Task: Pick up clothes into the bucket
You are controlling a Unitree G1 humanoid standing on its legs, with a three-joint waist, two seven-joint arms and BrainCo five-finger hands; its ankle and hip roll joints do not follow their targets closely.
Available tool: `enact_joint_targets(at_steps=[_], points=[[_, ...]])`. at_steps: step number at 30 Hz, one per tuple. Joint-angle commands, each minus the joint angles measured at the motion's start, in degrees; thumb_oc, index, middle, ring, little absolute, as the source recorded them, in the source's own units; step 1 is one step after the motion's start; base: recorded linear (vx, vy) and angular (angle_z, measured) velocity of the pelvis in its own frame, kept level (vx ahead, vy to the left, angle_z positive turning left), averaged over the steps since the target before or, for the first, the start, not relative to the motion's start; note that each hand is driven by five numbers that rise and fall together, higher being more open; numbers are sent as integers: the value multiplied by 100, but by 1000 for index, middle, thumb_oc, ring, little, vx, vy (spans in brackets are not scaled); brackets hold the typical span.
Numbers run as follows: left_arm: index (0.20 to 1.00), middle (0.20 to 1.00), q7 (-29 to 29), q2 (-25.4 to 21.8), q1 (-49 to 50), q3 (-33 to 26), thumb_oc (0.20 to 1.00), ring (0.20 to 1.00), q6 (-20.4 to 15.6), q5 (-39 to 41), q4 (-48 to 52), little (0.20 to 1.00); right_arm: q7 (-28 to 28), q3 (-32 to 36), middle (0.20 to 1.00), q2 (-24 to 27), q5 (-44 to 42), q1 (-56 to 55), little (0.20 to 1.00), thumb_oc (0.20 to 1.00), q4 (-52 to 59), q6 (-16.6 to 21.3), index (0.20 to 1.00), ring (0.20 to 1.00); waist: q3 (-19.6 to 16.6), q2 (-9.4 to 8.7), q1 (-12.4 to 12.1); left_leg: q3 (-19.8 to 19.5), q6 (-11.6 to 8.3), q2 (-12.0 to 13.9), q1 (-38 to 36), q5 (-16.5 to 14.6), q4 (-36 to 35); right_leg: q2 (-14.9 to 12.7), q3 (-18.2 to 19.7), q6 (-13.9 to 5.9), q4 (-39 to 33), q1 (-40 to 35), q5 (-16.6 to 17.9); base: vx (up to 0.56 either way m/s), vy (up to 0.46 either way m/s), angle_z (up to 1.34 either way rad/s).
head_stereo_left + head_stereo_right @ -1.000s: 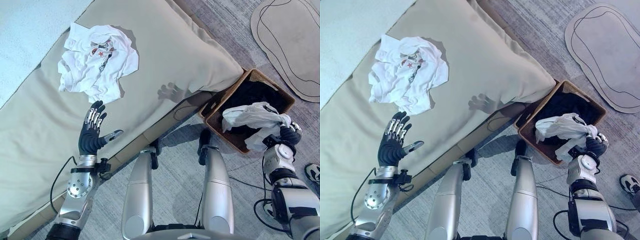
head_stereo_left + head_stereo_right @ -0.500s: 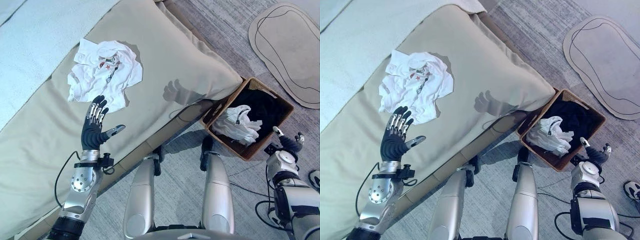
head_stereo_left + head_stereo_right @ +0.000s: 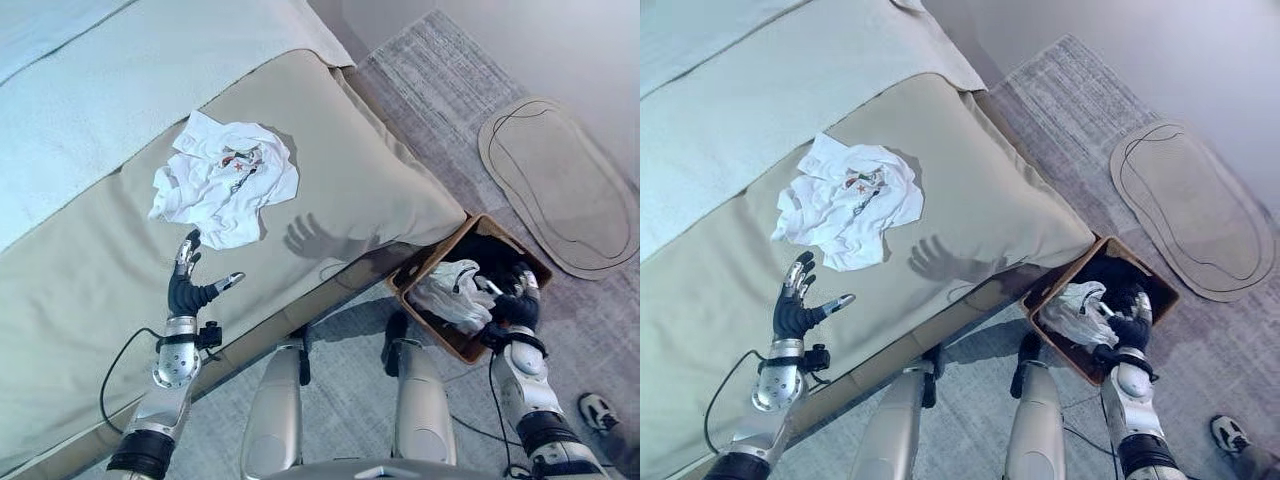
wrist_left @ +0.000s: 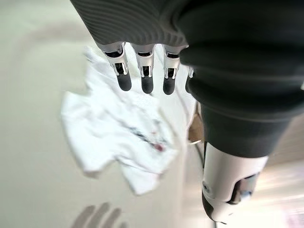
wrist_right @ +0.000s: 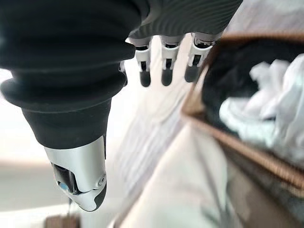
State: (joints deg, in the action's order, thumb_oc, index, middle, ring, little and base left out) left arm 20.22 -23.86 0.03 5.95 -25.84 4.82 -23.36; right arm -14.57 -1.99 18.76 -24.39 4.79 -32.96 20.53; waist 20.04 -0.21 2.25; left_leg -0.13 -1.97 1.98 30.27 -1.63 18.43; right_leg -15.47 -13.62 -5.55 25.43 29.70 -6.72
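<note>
A crumpled white T-shirt (image 3: 226, 180) with a small red and dark print lies on the beige bed cover (image 3: 90, 270). My left hand (image 3: 188, 287) hovers open just in front of it, fingers straight (image 4: 142, 73) and thumb spread. A brown wicker basket (image 3: 418, 277) sits on the floor at the bed's corner, holding dark clothes and a white garment (image 3: 452, 292). My right hand (image 3: 513, 306) is over the basket's near edge, open, fingers straight (image 5: 164, 64), holding nothing.
A pale blue-white blanket (image 3: 110, 80) covers the far part of the bed. A grey carpet (image 3: 440, 90) runs beside the bed, with a beige oval mat (image 3: 560, 190) beyond the basket. A shoe (image 3: 597, 410) shows at the lower right.
The camera has tilted, so the whole scene shifted. The white garment held by my right hand a second ago now lies in the basket; the right hand is open above it.
</note>
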Motion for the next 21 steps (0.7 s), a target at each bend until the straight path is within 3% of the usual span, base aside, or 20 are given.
enact_joint_targets(at_steps=[1,5,6,12,17,18,21], points=[[1000,1000,350,-368,-273,-118,1000,1000,-116,-640,59,1000,375,-287,1000,94,190,-66,1000,1000,552,278,1000,1000,40,-257,-36,92,84,-2,-53,49,-142,-358,39,-504,-1019,-578,1001,56,66,-1],[1000,1000,911,-682,-875,12,1000,1000,121,-1404,-371,1000,447,-576,1000,35,55,42,1000,1000,783,331,1000,1000,67,-403,-33,57,78,-7,98,21,5,-329,0,-497,-1073,-544,1016,9,54,1],[1000,1000,1169,-934,-1306,84,1000,1000,317,-1791,-640,1000,440,-701,1000,72,54,126,1000,1000,843,339,1000,1000,143,-477,3,50,78,-5,243,9,112,-316,-7,-476,-1077,-487,1006,-32,52,4],[1000,1000,1839,-1641,-2568,233,1000,1000,824,-2422,-1425,1000,339,-832,1000,249,151,284,1000,1000,937,352,1000,1000,430,-675,212,110,45,73,692,-8,303,-248,21,-488,-1177,-175,1116,-56,49,-4],[1000,1000,2138,-2047,-3110,261,1000,1000,1042,-2541,-1632,1000,369,-815,1000,361,97,134,1000,1000,1030,395,1000,1000,553,-748,362,149,26,110,1042,-6,411,-223,63,-512,-1211,140,1211,-40,42,-8],[1000,1000,2165,-2191,-3343,336,1000,1000,1153,-2621,-1724,1000,380,-792,1000,409,44,94,1000,1000,1004,408,1000,1000,597,-756,407,125,-26,155,1141,-184,524,-178,120,-557,-1143,245,1099,10,27,-11],[1000,1000,2243,-2421,-3761,560,1000,1000,1295,-2820,-2091,1000,433,-745,1000,456,-68,70,1000,1000,1009,449,1000,1000,645,-771,512,117,-30,172,1388,-193,612,-167,191,-569,-1122,500,1154,-31,28,-14]])
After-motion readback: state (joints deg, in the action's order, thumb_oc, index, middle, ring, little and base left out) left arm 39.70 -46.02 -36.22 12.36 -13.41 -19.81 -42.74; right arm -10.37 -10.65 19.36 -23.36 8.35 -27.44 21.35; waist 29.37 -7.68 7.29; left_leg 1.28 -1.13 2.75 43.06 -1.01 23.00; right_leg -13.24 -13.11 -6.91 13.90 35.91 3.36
